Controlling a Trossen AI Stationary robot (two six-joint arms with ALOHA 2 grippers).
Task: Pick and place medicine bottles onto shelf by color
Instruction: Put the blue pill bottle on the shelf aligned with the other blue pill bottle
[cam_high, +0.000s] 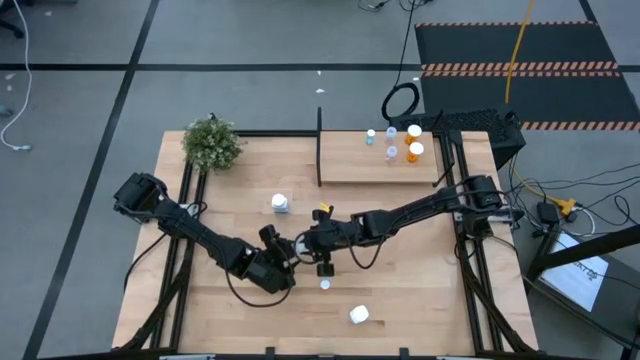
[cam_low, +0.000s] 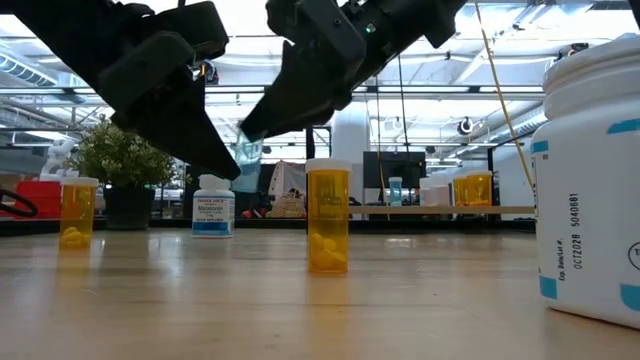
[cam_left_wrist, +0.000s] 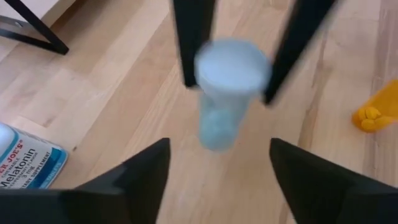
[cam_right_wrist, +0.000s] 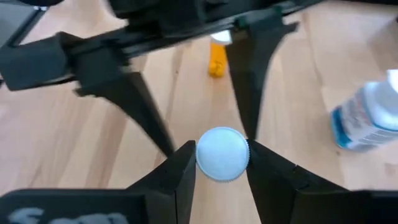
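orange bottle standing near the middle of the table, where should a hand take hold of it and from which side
Grip the orange bottle across its straight round body just under the white cap, coming down from above. It stands upright on the table with open space around it, so fingers should fit on either side, though the cap is slightly wider than the body.

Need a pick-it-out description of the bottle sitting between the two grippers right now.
Start at the middle of the wooden table, where the two arms meet. Between the left gripper and the right gripper is a small pale-blue bottle with a white cap; the right gripper's fingers are closed on its cap. Unlike the orange bottle nearby, it is off the table and tinted blue.
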